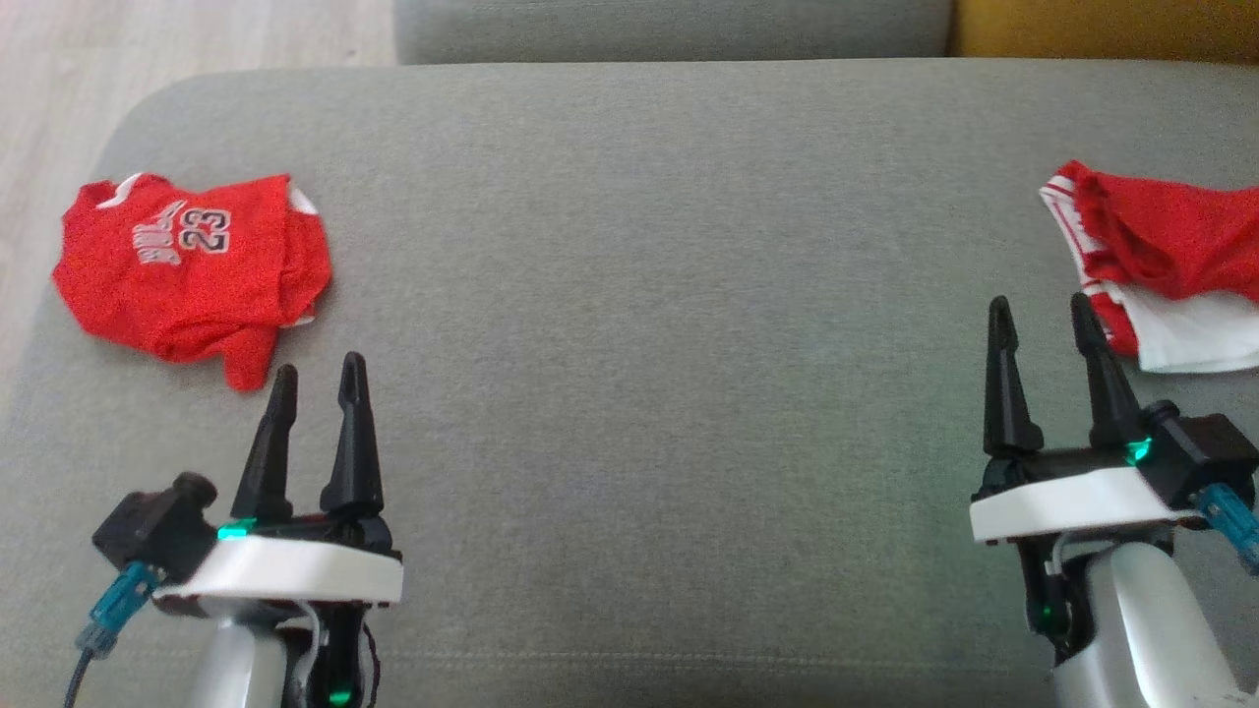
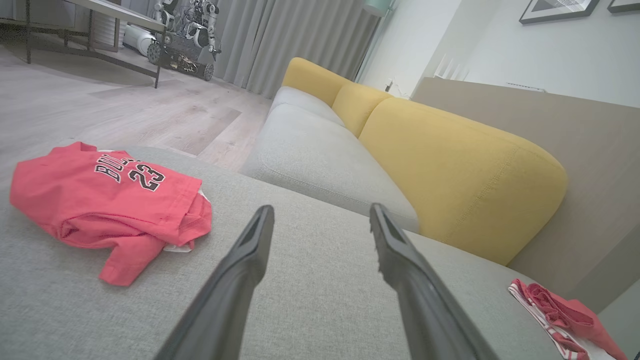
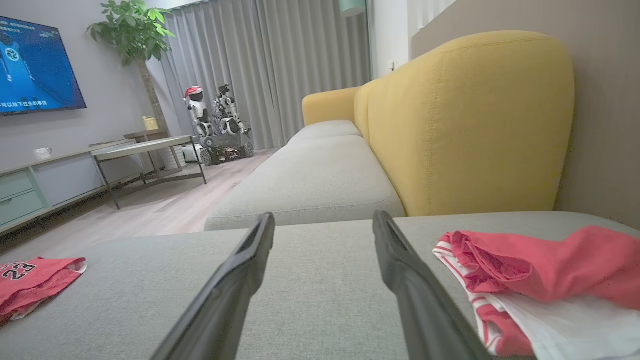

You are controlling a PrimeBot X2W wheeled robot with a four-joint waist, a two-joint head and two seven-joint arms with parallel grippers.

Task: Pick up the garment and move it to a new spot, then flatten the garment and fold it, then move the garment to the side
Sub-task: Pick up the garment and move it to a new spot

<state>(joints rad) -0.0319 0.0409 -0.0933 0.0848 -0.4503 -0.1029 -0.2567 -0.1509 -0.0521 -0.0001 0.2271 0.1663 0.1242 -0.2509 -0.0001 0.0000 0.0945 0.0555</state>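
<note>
A crumpled red jersey (image 1: pixel 187 275) with a white-edged black "23" lies at the left end of the grey ottoman (image 1: pixel 649 295); it also shows in the left wrist view (image 2: pixel 105 205) and at the lower left of the right wrist view (image 3: pixel 30 282). A second red and white garment (image 1: pixel 1161 261) is bunched at the right edge (image 3: pixel 540 275) (image 2: pixel 560 315). My left gripper (image 1: pixel 319 377) hovers open just below and right of the jersey, holding nothing. My right gripper (image 1: pixel 1041 310) stands open just left of the red and white garment, apart from it.
Beyond the ottoman runs a grey sofa seat (image 3: pixel 320 175) with yellow back cushions (image 3: pixel 470 120). Wooden floor (image 1: pixel 89 79) lies past the ottoman's left edge. A low table (image 3: pixel 145 150), a TV (image 3: pixel 35 65), a plant and a parked robot (image 3: pixel 220 125) stand far off.
</note>
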